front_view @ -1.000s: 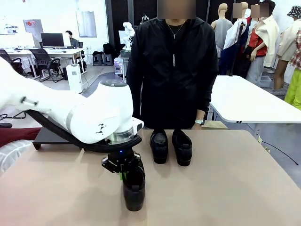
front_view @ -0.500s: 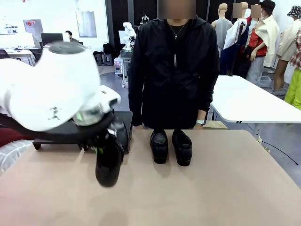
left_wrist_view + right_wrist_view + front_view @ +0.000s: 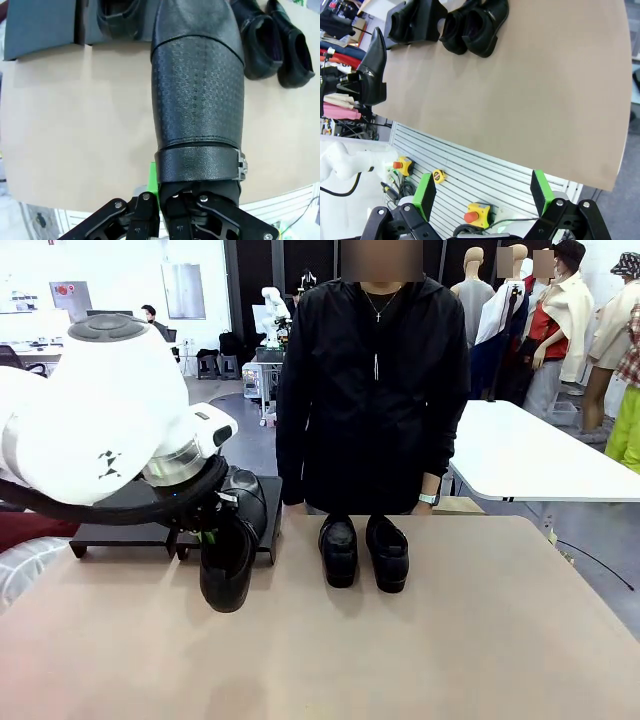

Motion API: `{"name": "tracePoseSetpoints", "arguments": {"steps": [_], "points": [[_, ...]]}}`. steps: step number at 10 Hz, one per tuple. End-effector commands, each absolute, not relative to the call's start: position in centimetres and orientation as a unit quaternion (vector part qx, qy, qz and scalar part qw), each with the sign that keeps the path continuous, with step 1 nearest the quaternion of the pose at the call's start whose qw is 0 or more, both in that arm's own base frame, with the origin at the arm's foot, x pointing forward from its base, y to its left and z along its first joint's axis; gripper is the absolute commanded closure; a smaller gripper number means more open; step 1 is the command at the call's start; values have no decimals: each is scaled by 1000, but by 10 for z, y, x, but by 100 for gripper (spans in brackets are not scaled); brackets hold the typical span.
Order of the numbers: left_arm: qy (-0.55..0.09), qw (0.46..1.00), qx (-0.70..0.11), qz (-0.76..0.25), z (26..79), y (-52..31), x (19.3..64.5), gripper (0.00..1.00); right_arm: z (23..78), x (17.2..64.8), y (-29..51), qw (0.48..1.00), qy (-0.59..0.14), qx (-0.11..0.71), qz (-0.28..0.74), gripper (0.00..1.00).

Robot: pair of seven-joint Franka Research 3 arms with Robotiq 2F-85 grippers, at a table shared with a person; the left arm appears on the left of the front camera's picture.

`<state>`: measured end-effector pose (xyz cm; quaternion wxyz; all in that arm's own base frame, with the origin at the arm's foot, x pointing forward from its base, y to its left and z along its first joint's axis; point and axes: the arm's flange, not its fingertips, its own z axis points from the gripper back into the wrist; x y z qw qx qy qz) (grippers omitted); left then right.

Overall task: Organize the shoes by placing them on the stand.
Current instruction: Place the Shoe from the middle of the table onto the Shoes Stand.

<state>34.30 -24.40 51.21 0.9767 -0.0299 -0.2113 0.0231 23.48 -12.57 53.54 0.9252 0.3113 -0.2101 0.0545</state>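
My left gripper [image 3: 208,533] is shut on the heel end of a black glossy shoe [image 3: 226,568], holding it off the table just in front of the stand's [image 3: 118,529] right end. In the left wrist view that held shoe [image 3: 197,100] runs up from my gripper [image 3: 165,202], upper side toward the camera. Another shoe [image 3: 246,501] sits on the stand. Two more shoes [image 3: 338,550] [image 3: 388,553] stand side by side on the table before the person. My right gripper [image 3: 482,192] is open past the table's near edge, far from the shoes [image 3: 472,25].
The person stands at the far edge of the table [image 3: 470,640], arms down. My left arm's white bulk [image 3: 100,430] covers much of the stand. A white table [image 3: 530,455] is behind at the right. Slatted panelling with tools [image 3: 470,170] lies under my right gripper.
My left arm has lifted the shoe off the near middle of the table and carried it left and away from me, up to the stand's right end. The right gripper has not moved.
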Motion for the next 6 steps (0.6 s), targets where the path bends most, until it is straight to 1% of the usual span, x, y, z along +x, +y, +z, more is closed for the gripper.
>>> {"name": "tracePoseSetpoints", "arguments": {"steps": [1,2,3,5,6], "points": [[-219,975,-30,26,518,-243,335,100,537,234,-125,922,-215,318,58,0],[-211,977,-30,23,512,-244,343,100,537,234,-125,922,-215,318,58,0],[-217,975,-11,44,522,-245,370,100,537,234,-125,922,-215,318,58,0],[-272,962,-24,7,548,-253,442,100,537,234,-125,922,-215,318,58,0],[-266,964,-17,14,553,-255,474,100,537,234,-125,922,-215,318,58,0]]}}
